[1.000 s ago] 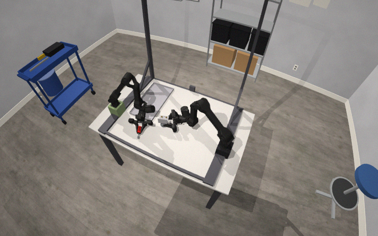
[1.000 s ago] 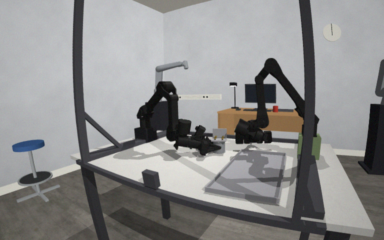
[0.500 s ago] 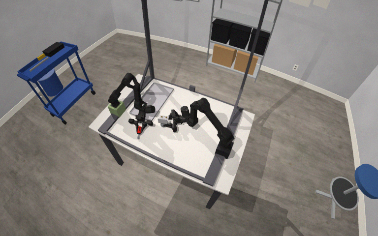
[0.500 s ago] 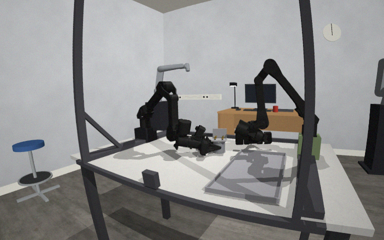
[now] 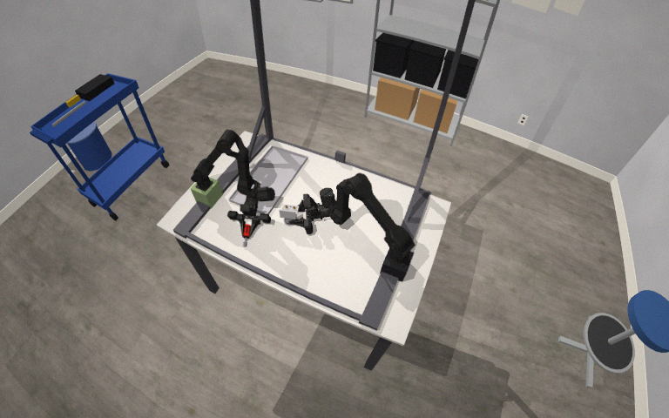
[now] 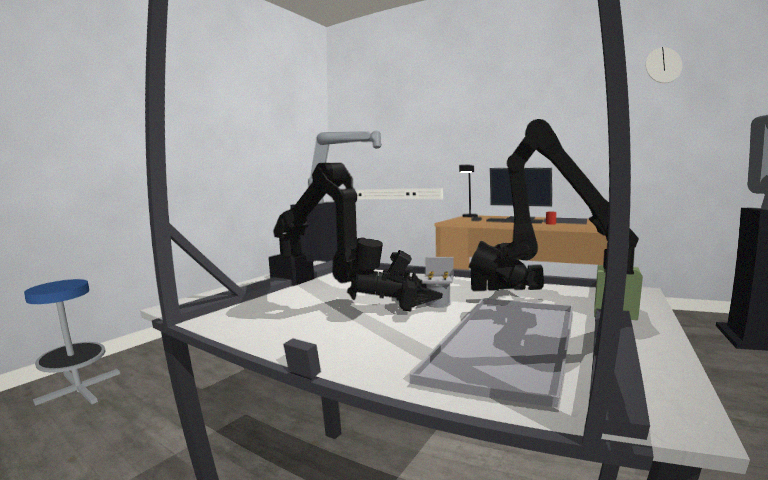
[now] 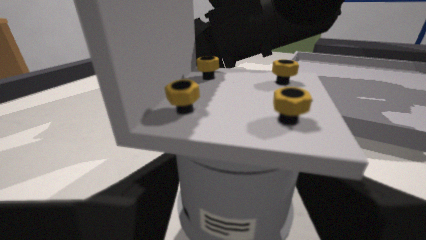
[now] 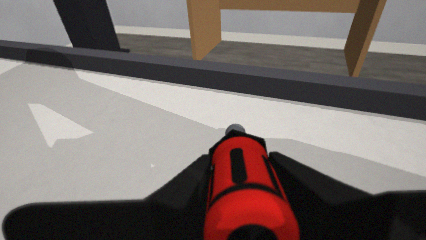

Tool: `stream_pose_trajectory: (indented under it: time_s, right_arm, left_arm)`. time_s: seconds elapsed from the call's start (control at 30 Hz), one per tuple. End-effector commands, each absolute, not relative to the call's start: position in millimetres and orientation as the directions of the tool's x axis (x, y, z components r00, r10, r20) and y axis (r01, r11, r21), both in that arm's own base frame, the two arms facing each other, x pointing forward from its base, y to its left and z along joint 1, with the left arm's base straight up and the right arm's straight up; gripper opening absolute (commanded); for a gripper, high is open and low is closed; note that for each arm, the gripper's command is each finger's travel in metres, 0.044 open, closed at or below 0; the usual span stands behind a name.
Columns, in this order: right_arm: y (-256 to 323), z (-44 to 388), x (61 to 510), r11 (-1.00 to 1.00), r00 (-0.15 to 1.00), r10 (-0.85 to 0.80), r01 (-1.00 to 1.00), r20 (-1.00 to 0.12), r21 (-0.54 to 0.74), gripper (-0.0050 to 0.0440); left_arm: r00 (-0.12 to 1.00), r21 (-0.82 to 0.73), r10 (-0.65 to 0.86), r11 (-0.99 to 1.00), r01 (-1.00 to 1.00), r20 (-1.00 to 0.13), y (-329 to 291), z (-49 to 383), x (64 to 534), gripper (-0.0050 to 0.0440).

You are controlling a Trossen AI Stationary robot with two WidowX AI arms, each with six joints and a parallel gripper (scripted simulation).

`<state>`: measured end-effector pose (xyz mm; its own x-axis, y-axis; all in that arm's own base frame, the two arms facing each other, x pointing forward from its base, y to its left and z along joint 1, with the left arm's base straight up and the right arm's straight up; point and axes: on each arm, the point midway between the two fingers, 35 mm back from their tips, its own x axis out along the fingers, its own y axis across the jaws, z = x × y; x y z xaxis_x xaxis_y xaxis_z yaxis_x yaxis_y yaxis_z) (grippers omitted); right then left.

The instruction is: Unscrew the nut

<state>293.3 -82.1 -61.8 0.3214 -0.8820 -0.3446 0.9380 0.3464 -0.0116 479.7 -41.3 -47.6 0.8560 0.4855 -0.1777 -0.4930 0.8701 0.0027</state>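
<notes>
Surface (image 5: 315, 266) (image 6: 339, 339) (image 7: 45, 150) (image 8: 125, 135) pale, dark-framed; grey tray (image 5: 286, 167) (image 6: 487, 390) (image 7: 360, 95) on it. Room: shelf (image 5: 429, 34) with 3 black bins (image 5: 425, 64), 2 brown boxes (image 5: 395, 98); blue cart (image 5: 123, 170) carrying black case (image 5: 94, 86). Module (image 6: 444, 295) (image 7: 235, 200) upright on surface, grasped by left fingers (image 5: 291, 212) (image 6: 436, 294); bracket (image 5: 290, 213) (image 6: 439, 266) (image 7: 240, 100) on top, 4 nuts (image 7: 292, 102) above it. Right fingers (image 5: 246, 230) clenched on red tool (image 5: 246, 229) (image 8: 250, 200).

A round blue-topped stool (image 6: 57, 290), a round white wall clock (image 6: 663, 64) and a small red cylindrical mug (image 6: 551, 217) on an orange-brown wooden desk (image 6: 512, 240) are visible.
</notes>
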Motion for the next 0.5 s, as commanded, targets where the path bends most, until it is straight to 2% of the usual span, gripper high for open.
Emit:
stream_pose_trajectory:
  time_s: [0.0,0.47]
  right_arm:
    - [-81.8,-59.5,298.8,0.342,0.326,-0.883,0.940,-0.337,0.015,0.0130]
    - [-81.4,-64.0,298.8,0.344,0.328,-0.880,0.939,-0.344,0.015,0.0130]
  left_arm:
    - [0.861,-0.024,0.486,0.869,-0.494,-0.151,-42.0,-32.7,487.1,0.0245]
    - [0.861,-0.024,0.486,0.869,-0.494,-0.151,-42.0,-32.7,487.1,0.0245]
